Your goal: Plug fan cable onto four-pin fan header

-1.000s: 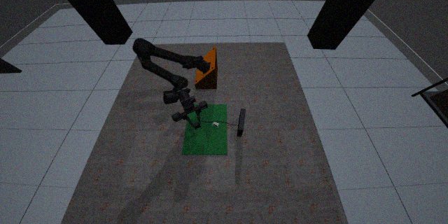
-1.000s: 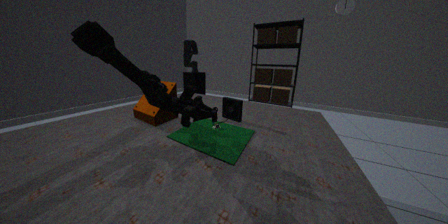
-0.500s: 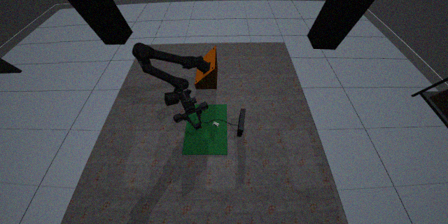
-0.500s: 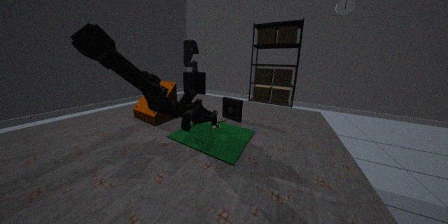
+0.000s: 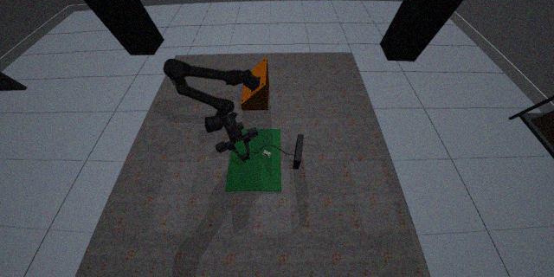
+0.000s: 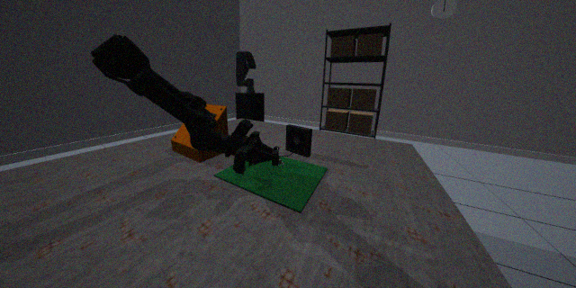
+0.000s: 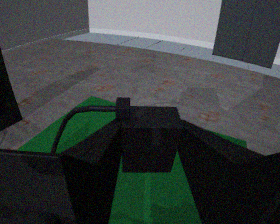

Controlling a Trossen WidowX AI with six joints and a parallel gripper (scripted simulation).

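Note:
The green board (image 5: pixel 255 179) (image 6: pixel 288 191) (image 7: pixel 147 202) lies flat. A small pale header (image 5: pixel 267 153) (image 6: pixel 281 161) stands on it; in the wrist view I cannot see it. My gripper (image 5: pixel 248 156) (image 6: pixel 275 157) (image 7: pixel 149 126) is shut on the fan's black plug (image 7: pixel 149 150). It holds the plug over the board, to the left of the header in the top view. The gap between plug and board is too small to judge. The cable (image 5: pixel 281 150) (image 7: pixel 83 109) leaves the plug's side and runs to the black fan (image 5: pixel 299 151) (image 6: pixel 299 140), which stands upright beyond the board's right edge.
The orange wedge-shaped base (image 5: pixel 255 99) (image 6: pixel 193 150) carries the arm behind the board. The cable arches past the header in the top view. A shelf with boxes (image 6: pixel 351 98) stands far back. Black hanging blocks (image 5: pixel 125 17) (image 5: pixel 420 22) are at the top of the top view.

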